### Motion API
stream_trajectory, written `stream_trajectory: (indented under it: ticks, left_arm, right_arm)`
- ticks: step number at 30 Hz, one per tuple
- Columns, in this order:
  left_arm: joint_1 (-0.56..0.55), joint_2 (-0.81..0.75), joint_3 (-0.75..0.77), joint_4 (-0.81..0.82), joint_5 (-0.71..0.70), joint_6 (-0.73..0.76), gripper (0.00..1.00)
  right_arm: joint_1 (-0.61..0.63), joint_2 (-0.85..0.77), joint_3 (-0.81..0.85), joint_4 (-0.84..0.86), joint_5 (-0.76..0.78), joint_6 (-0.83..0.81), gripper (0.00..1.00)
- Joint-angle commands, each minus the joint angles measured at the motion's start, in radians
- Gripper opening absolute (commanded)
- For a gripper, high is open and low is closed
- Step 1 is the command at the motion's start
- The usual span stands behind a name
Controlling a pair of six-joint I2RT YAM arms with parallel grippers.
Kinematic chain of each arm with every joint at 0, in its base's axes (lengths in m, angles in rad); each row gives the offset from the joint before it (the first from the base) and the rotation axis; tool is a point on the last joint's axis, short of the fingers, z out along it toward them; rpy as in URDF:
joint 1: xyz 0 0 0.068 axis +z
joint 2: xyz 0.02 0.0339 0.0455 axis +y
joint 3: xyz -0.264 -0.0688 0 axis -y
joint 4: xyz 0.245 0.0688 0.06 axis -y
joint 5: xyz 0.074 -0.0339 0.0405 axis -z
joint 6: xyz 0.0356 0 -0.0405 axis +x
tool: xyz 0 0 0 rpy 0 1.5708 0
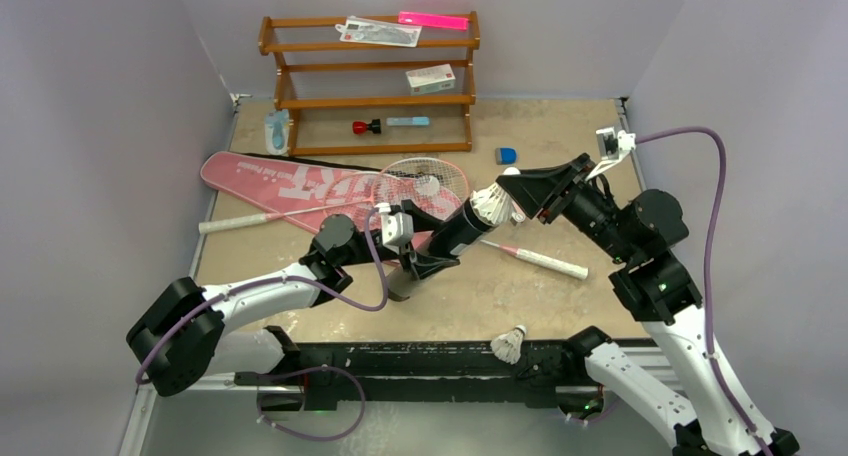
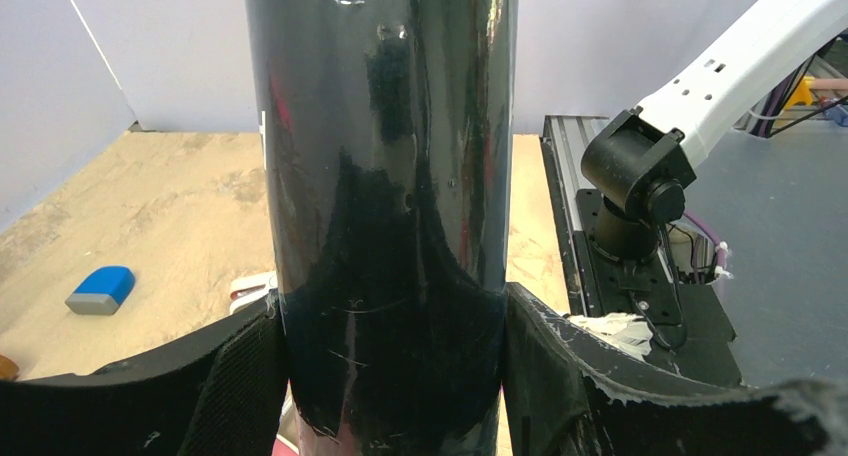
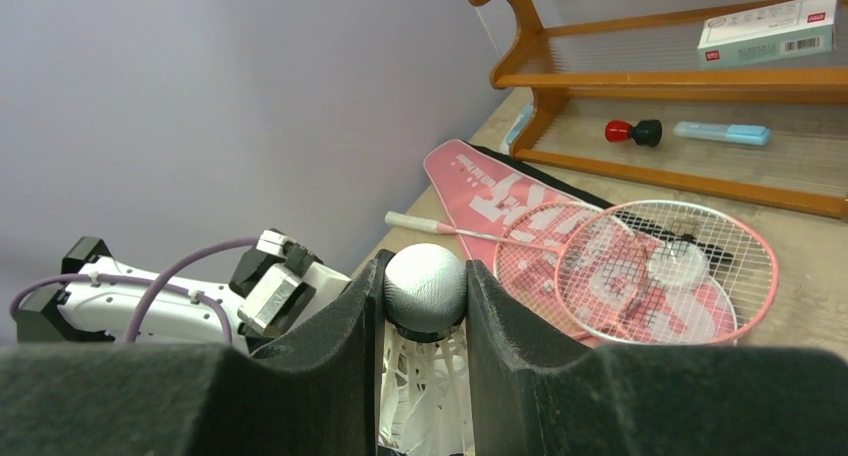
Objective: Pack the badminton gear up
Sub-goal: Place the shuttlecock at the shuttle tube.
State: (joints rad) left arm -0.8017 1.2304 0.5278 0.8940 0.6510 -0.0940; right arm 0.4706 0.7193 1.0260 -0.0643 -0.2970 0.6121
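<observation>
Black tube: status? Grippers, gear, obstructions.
Left gripper shut on black tube, tube tilted. Right gripper shut on shuttlecock, at tube's upper end. One loose shuttlecock at near edge of table. Nothing blocking seen.

**Left arm** (image 1: 260,296): reaches low from the near-left corner of the table (image 1: 560,306) toward its middle, with the forearm nearly level.

**Left gripper** (image 1: 425,261): jaws set wide. The padded fingers (image 2: 240,376) press on both sides of the middle of the black tube (image 1: 455,231), which tilts up to the right.

**Right arm** (image 1: 655,276): rises from the near-right corner, elbow above the right edge, forearm angled left toward the centre.

**Right gripper** (image 1: 518,201): fingers (image 3: 520,346) pinch the rounded head of a shuttlecock (image 3: 425,286) at the tube's upper end.
</observation>
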Motion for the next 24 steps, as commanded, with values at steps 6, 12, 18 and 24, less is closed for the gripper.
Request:
stream_trajectory:
  ticks: [6,12,18,24]
  left_arm:
    - [-0.004,0.000,0.005,0.100,0.001,-0.023,0.45]
    - [-0.004,0.000,0.005,0.102,0.001,-0.026,0.45]
    - [-0.004,0.000,0.003,0.110,0.001,-0.033,0.45]
    - [-0.004,0.001,0.002,0.116,0.001,-0.036,0.45]
  right_arm:
    - [0.003,-0.018,0.041,-0.030,0.010,-0.038,0.00]
    - [0.002,-0.021,0.060,-0.052,0.009,-0.043,0.00]
    - [0.002,-0.024,0.065,-0.060,0.009,-0.043,0.00]
    - [0.002,-0.031,0.068,-0.065,0.022,-0.042,0.00]
